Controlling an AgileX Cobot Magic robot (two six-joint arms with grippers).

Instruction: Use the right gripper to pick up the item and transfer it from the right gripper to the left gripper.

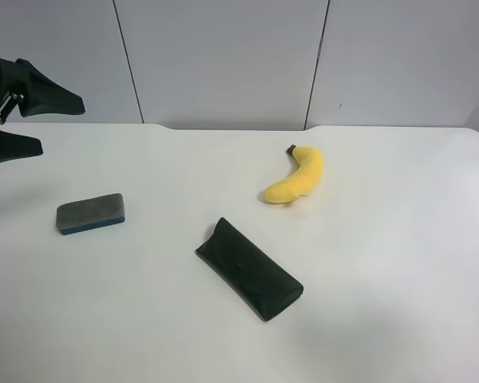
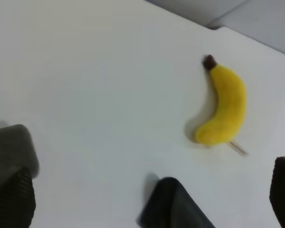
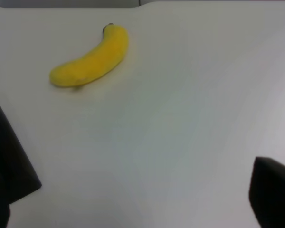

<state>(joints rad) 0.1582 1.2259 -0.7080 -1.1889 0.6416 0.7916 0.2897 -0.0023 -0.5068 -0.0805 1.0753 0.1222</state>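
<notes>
Grey felt eraser [image 1: 90, 213] sits flat on the table [image 1: 383, 319], well apart from the pouch [image 1: 248, 269] and banana [image 1: 297, 176]. Probably light, rigid base, felt top gives slightly (good friction). Pinch across the short sides, low on the blue base. Right gripper [image 3: 142, 190] jaws wide, empty; left gripper [image 2: 147, 194] also wide, empty.
</notes>
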